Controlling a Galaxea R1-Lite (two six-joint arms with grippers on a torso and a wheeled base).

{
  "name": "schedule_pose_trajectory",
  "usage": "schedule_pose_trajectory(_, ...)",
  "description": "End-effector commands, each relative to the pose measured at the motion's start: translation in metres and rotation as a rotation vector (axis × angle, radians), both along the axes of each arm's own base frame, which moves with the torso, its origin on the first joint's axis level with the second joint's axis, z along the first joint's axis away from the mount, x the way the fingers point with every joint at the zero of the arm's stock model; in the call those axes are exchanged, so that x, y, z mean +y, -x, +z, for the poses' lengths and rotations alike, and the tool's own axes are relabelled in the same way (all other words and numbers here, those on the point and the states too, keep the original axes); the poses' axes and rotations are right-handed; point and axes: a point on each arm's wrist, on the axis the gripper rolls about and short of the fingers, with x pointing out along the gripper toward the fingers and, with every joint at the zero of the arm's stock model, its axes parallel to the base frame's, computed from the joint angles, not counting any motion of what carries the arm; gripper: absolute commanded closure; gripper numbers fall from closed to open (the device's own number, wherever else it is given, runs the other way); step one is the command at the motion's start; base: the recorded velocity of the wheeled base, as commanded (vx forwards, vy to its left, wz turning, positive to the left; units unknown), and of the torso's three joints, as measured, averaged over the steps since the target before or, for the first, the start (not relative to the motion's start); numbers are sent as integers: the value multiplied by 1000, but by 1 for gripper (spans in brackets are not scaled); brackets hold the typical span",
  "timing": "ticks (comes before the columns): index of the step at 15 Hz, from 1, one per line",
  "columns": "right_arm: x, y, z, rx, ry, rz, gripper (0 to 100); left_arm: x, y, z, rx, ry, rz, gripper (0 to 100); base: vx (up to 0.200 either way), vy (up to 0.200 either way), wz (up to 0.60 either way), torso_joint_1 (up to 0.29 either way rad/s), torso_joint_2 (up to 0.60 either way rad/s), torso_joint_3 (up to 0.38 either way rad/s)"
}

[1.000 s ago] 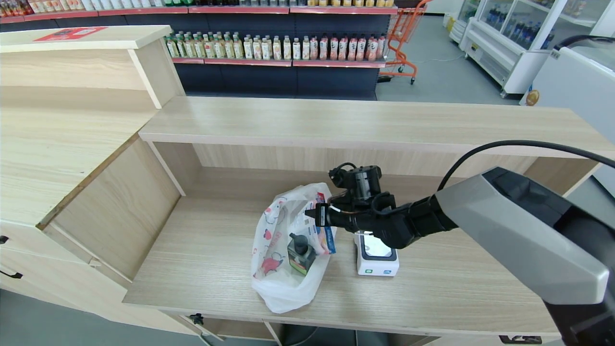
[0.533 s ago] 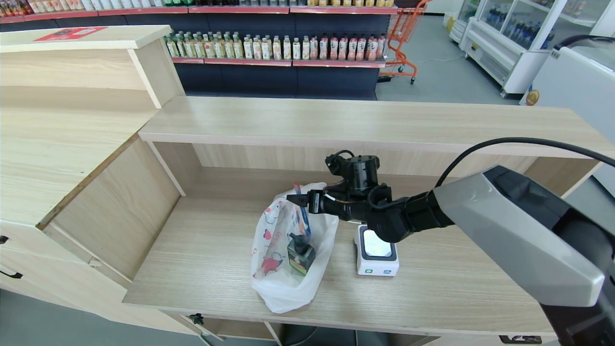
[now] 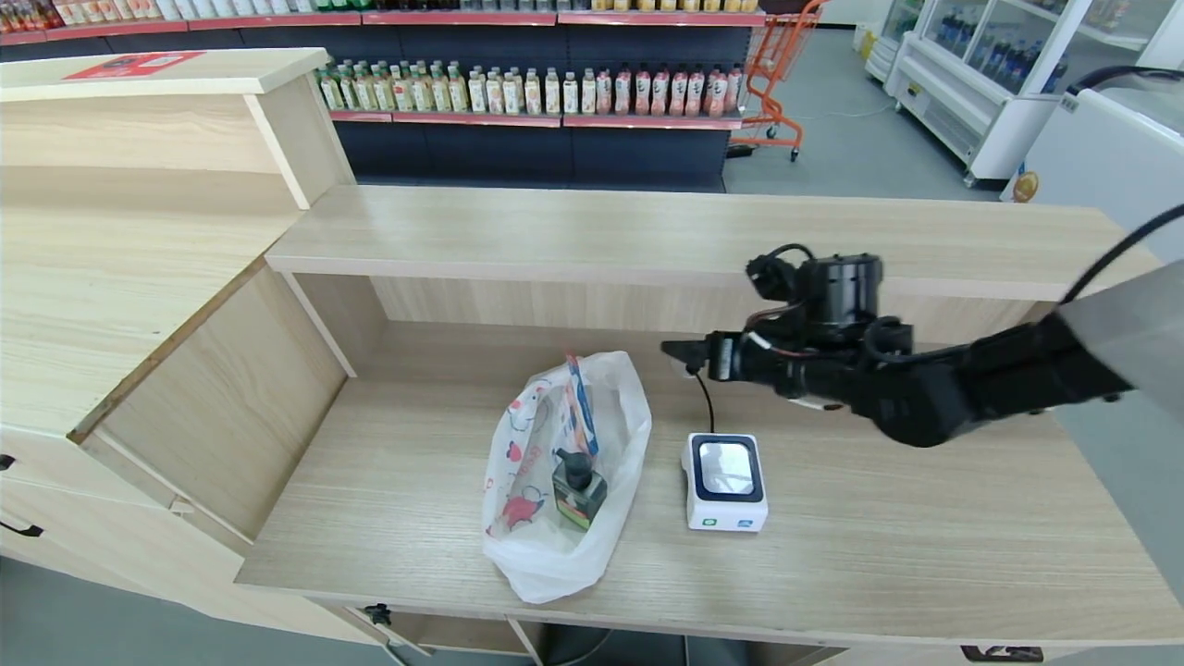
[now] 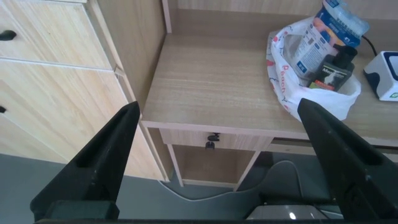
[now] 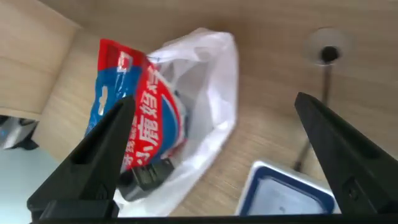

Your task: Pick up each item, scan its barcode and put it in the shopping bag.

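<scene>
The right gripper (image 3: 683,352) hangs above the counter (image 3: 879,555), behind the scanner (image 3: 726,481) and to the right of the shopping bag (image 3: 527,555), its fingers spread wide with nothing between them. In the bag sit 2 items, a red and blue packet (image 3: 580,407) and a dark bottle (image 3: 578,486). The left gripper (image 4: 217,107) hangs out beyond the counter's left front corner, also wide and empty

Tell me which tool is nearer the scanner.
Right. The right tool hangs above and behind the scanner; the left tool is off the front of the counter, beyond the bag.
</scene>
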Motion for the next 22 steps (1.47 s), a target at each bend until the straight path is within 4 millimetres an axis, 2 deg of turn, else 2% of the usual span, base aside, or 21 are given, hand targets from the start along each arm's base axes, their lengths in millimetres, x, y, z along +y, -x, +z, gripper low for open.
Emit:
schedule_pose_trajectory(1, -85, 86, 65, -87, 116, -252, 0, 0, 0, 0, -1, 0, -1, 0, 0, 0, 0, 0, 0, 0)
schedule_pose_trajectory(2, -106, 131, 64, -27, 154, -337, 0, 0, 0, 0, 1, 0, -1, 0, 0, 0, 0, 0, 0, 0)
schedule_pose_trajectory(3, -118, 168, 51, 21, 180, -375, 0, 0, 0, 0, 1, 0, -1, 0, 0, 0, 0, 0, 0, 0)
schedule_pose_trajectory(5, -132, 229, 25, 36, 185, -403, 0, 0, 0, 0, 1, 0, -1, 0, 0, 0, 0, 0, 0, 0)
schedule_pose_trajectory(6, -139, 264, 5, 30, 187, -405, 0, 0, 0, 0, 1, 0, -1, 0, 0, 0, 0, 0, 0, 0)
schedule_pose_trajectory(9, -157, 341, -62, -20, 205, -489, 0, 0, 0, 0, -1, 0, -1, 0, 0, 0, 0, 0, 0, 0)
schedule_pose_trajectory(11, -160, 375, -83, -44, 197, -491, 0, 0, 0, 0, 1, 0, -1, 0, 0, 0, 0, 0, 0, 0)
schedule_pose_trajectory(14, -158, 396, -85, -327, 184, -546, 0, 0, 0, 0, 1, 0, -1, 0, 0, 0, 0, 0, 0, 0)
schedule_pose_trajectory(17, -160, 399, -85, -353, 198, -586, 0, 0, 0, 0, 1, 0, -1, 0, 0, 0, 0, 0, 0, 0)
schedule_pose_trajectory(22, -158, 398, -90, -341, 208, -509, 0, 0, 0, 0, 1, 0, -1, 0, 0, 0, 0, 0, 0, 0)
